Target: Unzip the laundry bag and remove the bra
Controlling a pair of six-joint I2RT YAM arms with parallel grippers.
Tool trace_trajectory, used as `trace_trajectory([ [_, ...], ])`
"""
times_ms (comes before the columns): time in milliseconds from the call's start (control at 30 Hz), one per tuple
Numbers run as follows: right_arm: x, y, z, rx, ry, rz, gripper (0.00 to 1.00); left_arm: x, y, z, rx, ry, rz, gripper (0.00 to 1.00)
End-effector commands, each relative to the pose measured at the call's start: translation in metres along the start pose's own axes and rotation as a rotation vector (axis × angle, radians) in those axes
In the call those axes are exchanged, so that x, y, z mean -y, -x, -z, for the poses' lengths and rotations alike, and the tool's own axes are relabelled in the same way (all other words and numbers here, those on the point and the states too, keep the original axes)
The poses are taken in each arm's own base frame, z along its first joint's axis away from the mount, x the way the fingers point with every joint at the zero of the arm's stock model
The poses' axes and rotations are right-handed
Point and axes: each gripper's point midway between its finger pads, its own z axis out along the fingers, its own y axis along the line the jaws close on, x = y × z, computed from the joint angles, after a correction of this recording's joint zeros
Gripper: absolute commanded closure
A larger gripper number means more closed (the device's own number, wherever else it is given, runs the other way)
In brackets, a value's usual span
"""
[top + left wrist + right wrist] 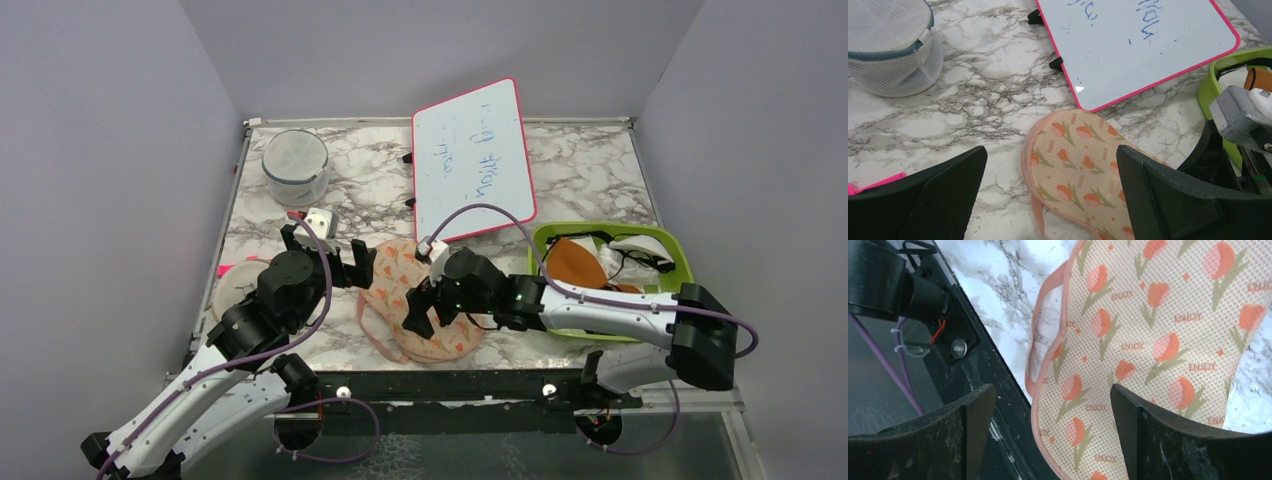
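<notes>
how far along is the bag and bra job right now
Looks nearly finished. Done: the laundry bag lies flat with its strap loop standing out in the right wrist view, and the rust-orange bra sits in the green bin. In hand: nothing; the left gripper and right gripper are both open by the bag. Left: probably only pulling the arms back.

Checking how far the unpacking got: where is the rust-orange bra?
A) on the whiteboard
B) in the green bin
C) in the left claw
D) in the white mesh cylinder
B: in the top view the bra lies in the green bin at the right, beside white garments.
</notes>
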Motion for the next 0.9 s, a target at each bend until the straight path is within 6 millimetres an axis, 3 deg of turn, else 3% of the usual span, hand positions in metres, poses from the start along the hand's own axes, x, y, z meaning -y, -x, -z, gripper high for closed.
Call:
trace_trajectory([
  [0,0.021,-0.027,-0.006,-0.056,-0.107,-0.068,0.16,-0.004,-0.004,0.001,-0.007,0.018,-0.001,0.01],
  [200,0.039,-0.06,-0.024,-0.167,-0.194,-0.121,0.16,-0.003,-0.005,0.0,-0.01,0.016,-0.001,0.01],
  [467,0.072,-0.067,-0.063,-0.201,-0.458,-0.192,0.15,-0.003,-0.006,0.0,-0.016,0.02,-0.003,0.01],
  [633,0.053,-0.054,-0.105,-0.16,-0.394,-0.282,0.15,-0.005,-0.005,0.002,-0.009,0.028,0.003,0.01],
  [733,0.04,-0.033,-0.124,-0.104,-0.346,-0.333,0.15,-0.006,-0.004,0.004,-0.003,0.031,0.006,0.01],
  [867,0.048,-0.005,-0.144,-0.034,-0.383,-0.379,0.14,-0.006,-0.003,0.005,0.001,0.032,0.008,0.01],
])
